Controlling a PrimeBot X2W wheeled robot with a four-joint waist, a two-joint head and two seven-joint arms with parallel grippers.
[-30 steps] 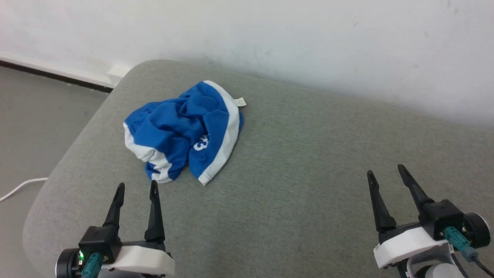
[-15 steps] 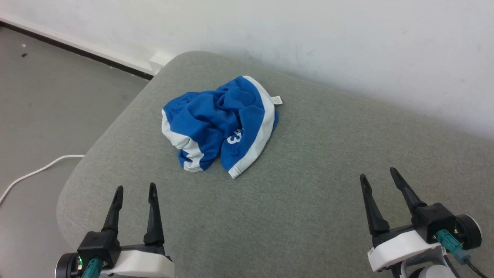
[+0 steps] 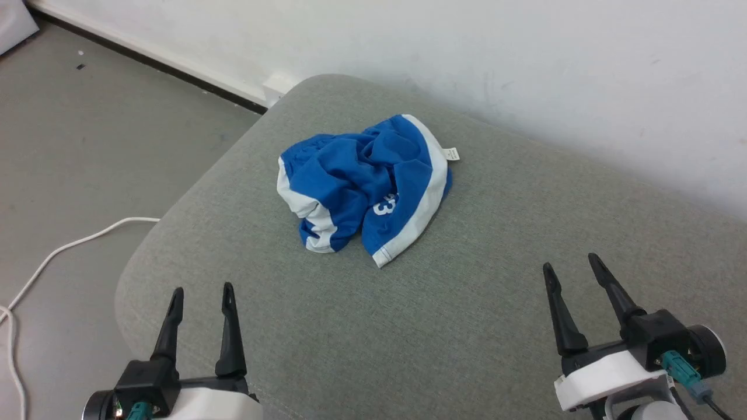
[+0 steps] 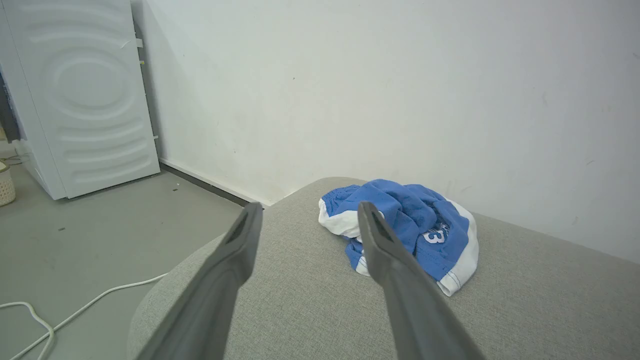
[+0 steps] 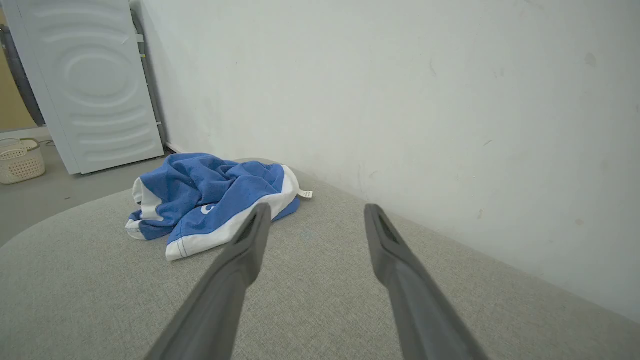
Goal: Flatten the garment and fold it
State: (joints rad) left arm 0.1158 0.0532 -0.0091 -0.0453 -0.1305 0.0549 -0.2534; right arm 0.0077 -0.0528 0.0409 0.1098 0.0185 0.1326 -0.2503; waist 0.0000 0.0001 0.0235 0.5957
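On the grey cushion (image 3: 467,326) we are holding both grippers, left (image 3: 200,294) and right (image 3: 571,265), spread and empty, short of the crumpled garment (image 3: 365,186), readying a reach.

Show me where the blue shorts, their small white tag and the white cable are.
blue shorts (image 3: 350,181), head view, crumpled blue middle.
small white tag (image 3: 450,154), head view, its face.
white cable (image 3: 81,239), head view, curve on floor.

1. The shorts (image 3: 365,186) lie on the cushion (image 3: 467,315), toward its far left corner, near the wall (image 3: 525,70) behind it.
2. Their tag (image 3: 450,154) rests on the cushion at the heap's far right.
3. The left gripper (image 3: 201,290) hangs before the shorts; the right gripper (image 3: 571,261) is well apart to their right.
4. A cable (image 3: 58,251) lies on the floor (image 3: 87,134) left of the cushion.
5. Farther left along the wall stands a washing machine (image 4: 85,95), with a basket (image 5: 20,160) near it.
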